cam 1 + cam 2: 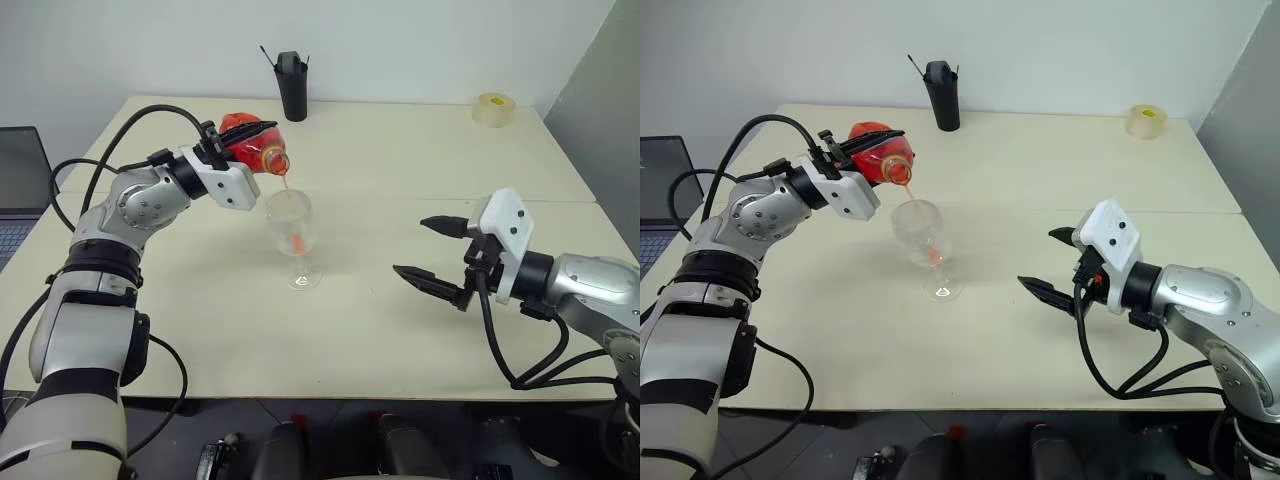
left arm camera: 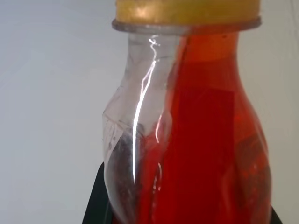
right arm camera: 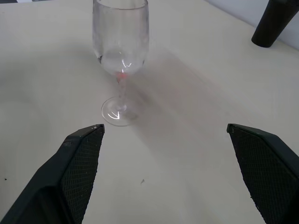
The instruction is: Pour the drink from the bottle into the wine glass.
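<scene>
Pour under way. The left gripper (image 1: 238,140) is clamped on the bottle (image 1: 245,140), which lies tipped nearly level with its mouth just above the near-left rim of the glass (image 1: 293,222). A thin stream of drink (image 1: 285,183) drops from the mouth into the bowl; a small red pool shows at the bottom of the bowl, above the stem. The bottle is well filled, so most of the pour seems to remain.

The glass stands upright on the table (image 1: 400,330), left of centre, untouched by either gripper. The right gripper (image 1: 432,250) hovers to its right, well apart from it, fingers spread wide and holding nothing.

How to do this step well, as judged:
- Keep the mouth over the bowl's middle rather than the rim; the stream now enters close to the rim's edge, so a small shift could send it outside.
- Add tilt slowly. The bottle is bulbous with a short neck, so the flow may surge or glug if tipped fast.
- Avoid touching the rim: the glass is tall on a narrow foot and could topple.
- Stop short of the brim and right the bottle over the glass so drips land inside.
</scene>
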You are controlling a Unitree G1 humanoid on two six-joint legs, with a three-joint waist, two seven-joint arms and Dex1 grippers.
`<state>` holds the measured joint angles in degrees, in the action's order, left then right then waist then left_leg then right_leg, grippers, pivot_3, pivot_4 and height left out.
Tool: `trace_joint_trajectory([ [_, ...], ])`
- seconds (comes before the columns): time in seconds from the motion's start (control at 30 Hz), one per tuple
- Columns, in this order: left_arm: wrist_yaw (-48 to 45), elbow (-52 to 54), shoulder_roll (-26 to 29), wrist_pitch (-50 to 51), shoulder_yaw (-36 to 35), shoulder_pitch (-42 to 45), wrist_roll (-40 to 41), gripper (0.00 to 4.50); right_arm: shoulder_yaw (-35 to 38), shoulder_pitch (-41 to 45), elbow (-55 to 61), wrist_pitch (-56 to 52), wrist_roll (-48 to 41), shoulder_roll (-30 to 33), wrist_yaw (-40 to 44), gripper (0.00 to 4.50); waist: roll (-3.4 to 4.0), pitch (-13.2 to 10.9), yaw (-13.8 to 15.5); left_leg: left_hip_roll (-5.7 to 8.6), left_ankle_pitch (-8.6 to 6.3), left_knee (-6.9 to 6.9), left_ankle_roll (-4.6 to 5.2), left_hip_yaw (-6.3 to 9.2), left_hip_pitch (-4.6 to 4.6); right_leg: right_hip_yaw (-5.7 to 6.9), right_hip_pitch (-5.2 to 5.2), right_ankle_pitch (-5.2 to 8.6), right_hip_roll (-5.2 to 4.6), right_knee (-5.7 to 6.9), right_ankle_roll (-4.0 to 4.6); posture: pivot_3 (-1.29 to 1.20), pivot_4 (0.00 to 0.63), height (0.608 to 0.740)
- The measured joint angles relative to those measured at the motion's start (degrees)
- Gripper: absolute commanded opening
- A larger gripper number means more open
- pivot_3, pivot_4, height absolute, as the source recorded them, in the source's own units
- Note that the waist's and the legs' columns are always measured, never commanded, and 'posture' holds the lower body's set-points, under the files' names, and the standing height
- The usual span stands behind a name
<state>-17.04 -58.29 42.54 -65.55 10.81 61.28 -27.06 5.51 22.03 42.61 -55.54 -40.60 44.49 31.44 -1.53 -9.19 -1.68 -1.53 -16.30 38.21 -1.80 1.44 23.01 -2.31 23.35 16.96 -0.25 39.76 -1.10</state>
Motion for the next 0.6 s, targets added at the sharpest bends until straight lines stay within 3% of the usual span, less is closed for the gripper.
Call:
trace_joint_trajectory([
  [0.6,4.7,-0.6,2.4,-1.8,2.6,2.0,-5.8,1.13,-0.4,0.8,-0.2,0.1,0.7,-0.1,-0.1,4.50,0.00,0.0,0.0,0.00,0.00,0.04,0.00,-0.01,0.00,0.01,0.00,0.00,0.00,0.06,0.00,0.00,0.150,0.740],
])
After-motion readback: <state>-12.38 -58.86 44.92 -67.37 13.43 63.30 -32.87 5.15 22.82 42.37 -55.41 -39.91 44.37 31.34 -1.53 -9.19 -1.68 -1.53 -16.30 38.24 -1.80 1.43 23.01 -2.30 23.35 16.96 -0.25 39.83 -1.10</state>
